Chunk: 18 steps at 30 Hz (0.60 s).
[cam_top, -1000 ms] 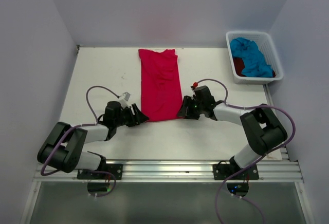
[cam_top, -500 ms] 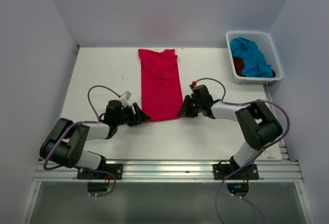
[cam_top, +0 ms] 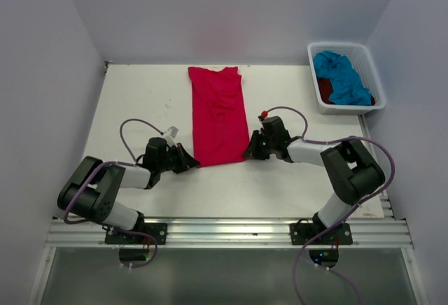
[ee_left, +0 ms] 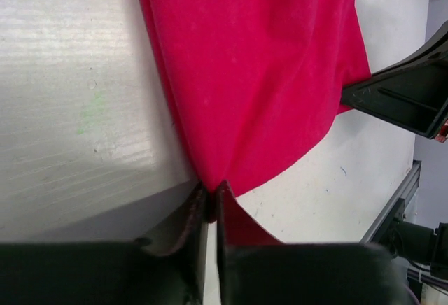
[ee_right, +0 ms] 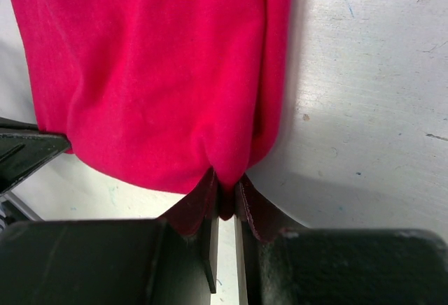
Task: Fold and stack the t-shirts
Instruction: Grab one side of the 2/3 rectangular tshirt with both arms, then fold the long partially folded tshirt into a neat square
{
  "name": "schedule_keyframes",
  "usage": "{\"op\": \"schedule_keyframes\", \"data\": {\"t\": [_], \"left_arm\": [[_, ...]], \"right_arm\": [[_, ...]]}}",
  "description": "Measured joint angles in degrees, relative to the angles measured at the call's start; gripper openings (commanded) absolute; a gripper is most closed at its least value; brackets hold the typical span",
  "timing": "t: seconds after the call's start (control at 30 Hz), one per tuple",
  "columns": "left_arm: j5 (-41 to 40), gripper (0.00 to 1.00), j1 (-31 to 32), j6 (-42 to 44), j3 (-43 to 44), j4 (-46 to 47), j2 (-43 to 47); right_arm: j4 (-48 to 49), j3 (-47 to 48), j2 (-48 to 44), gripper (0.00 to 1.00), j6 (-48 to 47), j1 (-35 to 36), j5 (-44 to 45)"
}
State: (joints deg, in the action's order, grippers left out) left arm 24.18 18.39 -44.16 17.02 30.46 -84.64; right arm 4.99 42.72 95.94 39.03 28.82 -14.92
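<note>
Centrally, the red-pink t-shirt lies as a long strip from the worktop's far edge toward the middle. The left gripper pinches its near-left hem corner and the right gripper pinches the near-right one, both clamped on cloth. A turquoise t-shirt and what seems to be a dark red t-shirt are heaped in the white basket at the far-right corner.

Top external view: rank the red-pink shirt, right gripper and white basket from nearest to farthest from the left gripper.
1. Red-pink shirt: near corner pinched in the left gripper.
2. Right gripper: across the hem, on the right.
3. White basket: far right corner.
</note>
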Motion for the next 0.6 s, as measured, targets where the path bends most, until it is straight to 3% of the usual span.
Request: {"op": "schedule_keyframes", "data": {"t": [0.23, 0.6], "left_arm": [[-0.66, 0.0, 0.0, 0.28, -0.02, -4.74, 2.73], [-1.84, 0.0, 0.92, 3.3, 0.35, -31.56, 21.29]], "right_arm": [[-0.39, -1.03, -1.44, 0.0, -0.15, 0.04, 0.46], [-9.73, -5.53, -14.29, 0.0, -0.98, 4.07, 0.87]]}}
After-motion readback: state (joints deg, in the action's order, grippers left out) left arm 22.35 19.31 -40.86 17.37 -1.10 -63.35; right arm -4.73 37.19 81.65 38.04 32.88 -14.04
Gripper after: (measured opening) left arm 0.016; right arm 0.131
